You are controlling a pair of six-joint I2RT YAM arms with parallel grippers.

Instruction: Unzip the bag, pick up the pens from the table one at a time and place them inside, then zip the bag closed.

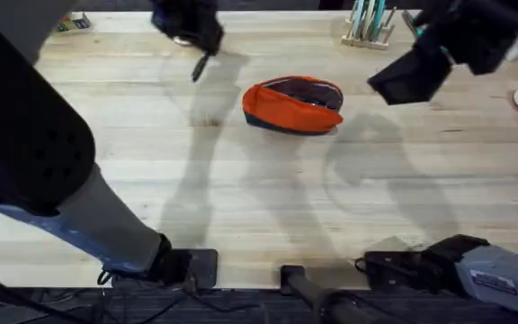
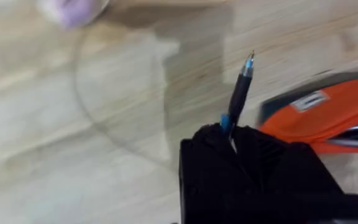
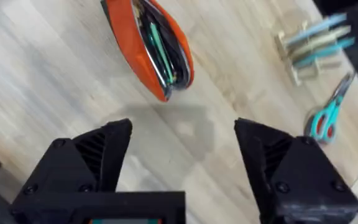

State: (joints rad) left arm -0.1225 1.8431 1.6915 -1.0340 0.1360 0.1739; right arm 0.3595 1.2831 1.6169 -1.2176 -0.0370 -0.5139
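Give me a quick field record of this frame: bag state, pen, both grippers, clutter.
bag: orange bag on the table, unzipped, pens visible inside
pen: black pen held in the left gripper, raised beside the bag
left gripper: shut on the pen
right gripper: right gripper open, holding nothing, above the table near the bag
clutter: teal-handled scissors and a wooden holder

Bag in the middle of the table, holder and scissors at the far right.
The bag (image 1: 293, 105) lies on the table (image 1: 241, 189); left gripper (image 1: 198, 67) with a pen (image 1: 200, 66) hangs at its far left, right gripper (image 1: 412, 76) at its right.
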